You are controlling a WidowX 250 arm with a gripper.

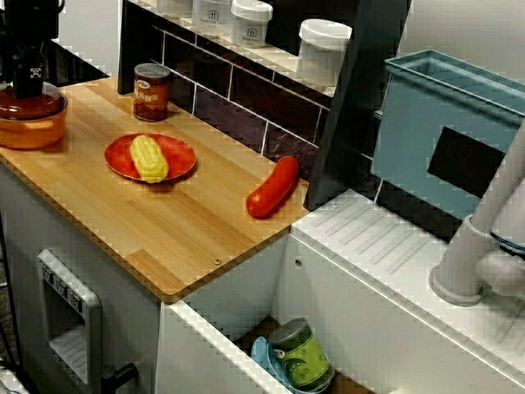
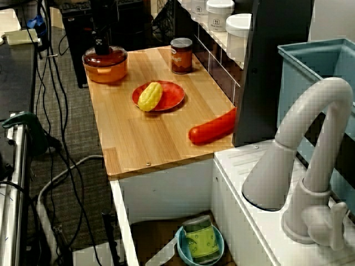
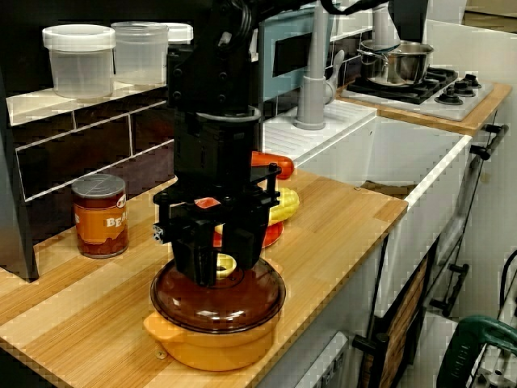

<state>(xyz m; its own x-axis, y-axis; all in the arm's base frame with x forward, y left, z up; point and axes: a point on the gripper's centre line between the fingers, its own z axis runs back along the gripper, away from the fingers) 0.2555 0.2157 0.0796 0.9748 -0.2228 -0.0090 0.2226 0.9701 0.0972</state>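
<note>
One pot, one lid, one plate, one corn, one can and one long red pepper, all on a wood counter (image 1: 164,238).

The gripper (image 3: 220,271) is down on the lid (image 3: 218,305) of the orange pot (image 3: 212,346), at the counter's end, near the can (image 3: 100,215). The lid is round, brown and see-through, with a yellow knob. The black fingers (image 3: 194,257) stand a little apart on both sides of the knob; I cannot tell if they squeeze it. The yellow corn (image 1: 148,158) lies on the red plate (image 1: 179,150). The red pepper (image 1: 272,187) lies well apart.
</note>
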